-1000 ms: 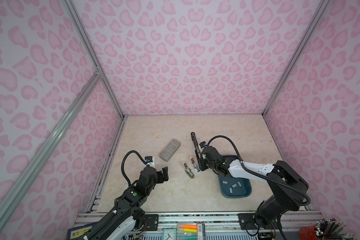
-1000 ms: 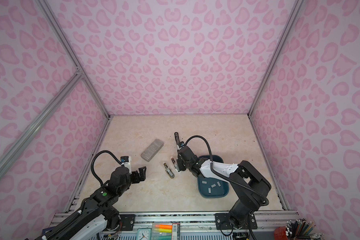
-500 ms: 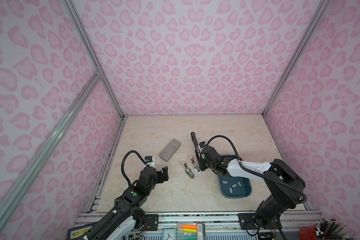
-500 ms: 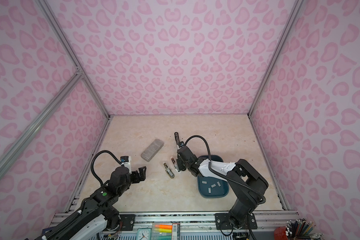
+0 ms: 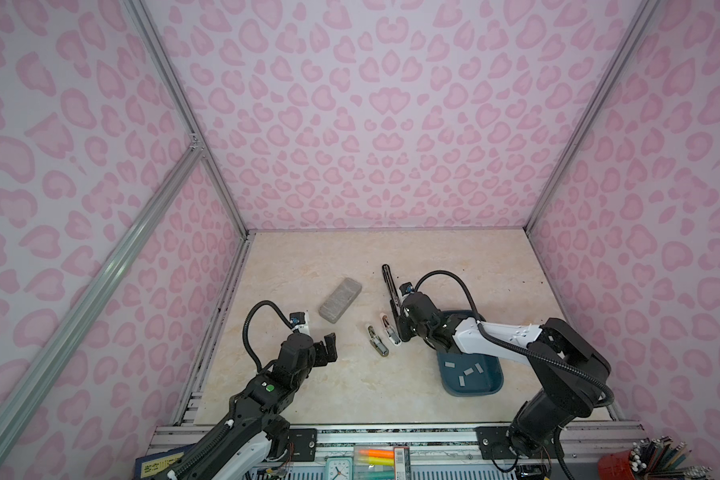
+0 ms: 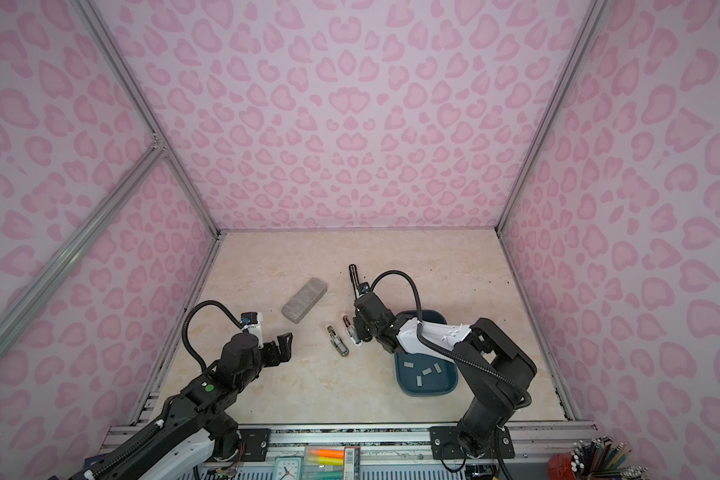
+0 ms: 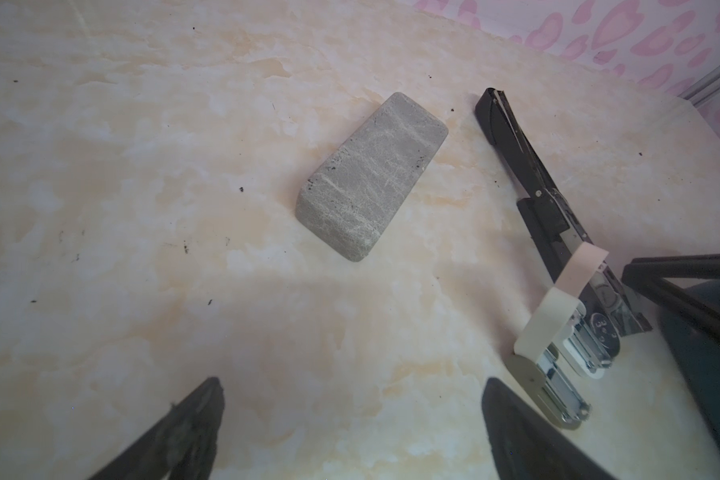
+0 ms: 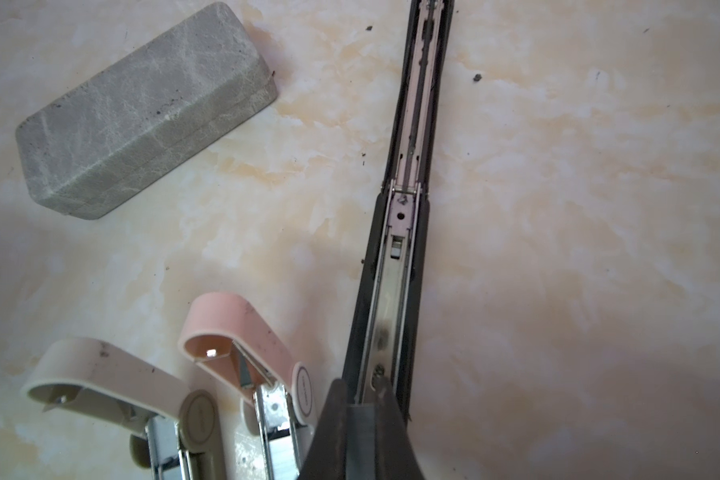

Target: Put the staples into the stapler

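Across the marbled worktop [image 5: 350,395] everything lies within reach of both arms. Low at the front, the left gripper [image 5: 328,345] hovers with its jaws wide apart and empty, apparently parked clear of the work. The right gripper [image 8: 360,386] reaches past the blue tray [image 5: 485,386]. Its jaws are pressed together at the near end of the black stapler [image 8: 395,270]; I cannot tell whether a strip is pinched between them. The stapler lies folded out flat with its metal channel facing up, probably so a strip can drop in, and the channel looks bare. A grey block [image 5: 340,300] lies apart on its left. Just beside its near end lie a pink tool [image 8: 242,328] and a cream tool [image 8: 109,374]. The staples [image 5: 468,371] lie loose in the tray.
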Controlling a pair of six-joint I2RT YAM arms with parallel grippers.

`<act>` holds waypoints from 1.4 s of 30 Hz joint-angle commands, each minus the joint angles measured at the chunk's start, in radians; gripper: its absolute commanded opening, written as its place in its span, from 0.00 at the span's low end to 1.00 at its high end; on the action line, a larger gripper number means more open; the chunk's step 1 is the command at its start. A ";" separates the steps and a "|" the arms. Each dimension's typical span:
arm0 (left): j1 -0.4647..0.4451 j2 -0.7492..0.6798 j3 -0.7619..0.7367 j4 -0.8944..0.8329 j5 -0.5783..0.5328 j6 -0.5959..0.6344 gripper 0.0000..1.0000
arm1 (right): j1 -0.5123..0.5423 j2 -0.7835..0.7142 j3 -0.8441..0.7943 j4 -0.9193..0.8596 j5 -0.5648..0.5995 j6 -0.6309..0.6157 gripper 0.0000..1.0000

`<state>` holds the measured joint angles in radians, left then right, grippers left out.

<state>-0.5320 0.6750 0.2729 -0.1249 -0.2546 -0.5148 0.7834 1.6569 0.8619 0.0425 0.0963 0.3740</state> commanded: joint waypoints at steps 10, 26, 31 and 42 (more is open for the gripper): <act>0.000 0.003 0.011 0.018 -0.002 -0.010 0.98 | 0.001 0.010 -0.002 0.029 -0.005 0.022 0.00; 0.000 0.006 0.012 0.019 -0.003 -0.011 0.98 | 0.000 0.028 0.009 0.028 0.003 0.045 0.00; 0.000 0.008 0.012 0.019 -0.002 -0.011 0.98 | -0.006 0.036 0.008 0.028 0.007 0.049 0.00; 0.000 0.014 0.015 0.019 -0.004 -0.013 0.98 | -0.015 0.005 -0.002 0.027 0.011 0.044 0.00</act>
<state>-0.5323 0.6880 0.2760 -0.1242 -0.2546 -0.5217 0.7696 1.6703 0.8677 0.0620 0.0975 0.4252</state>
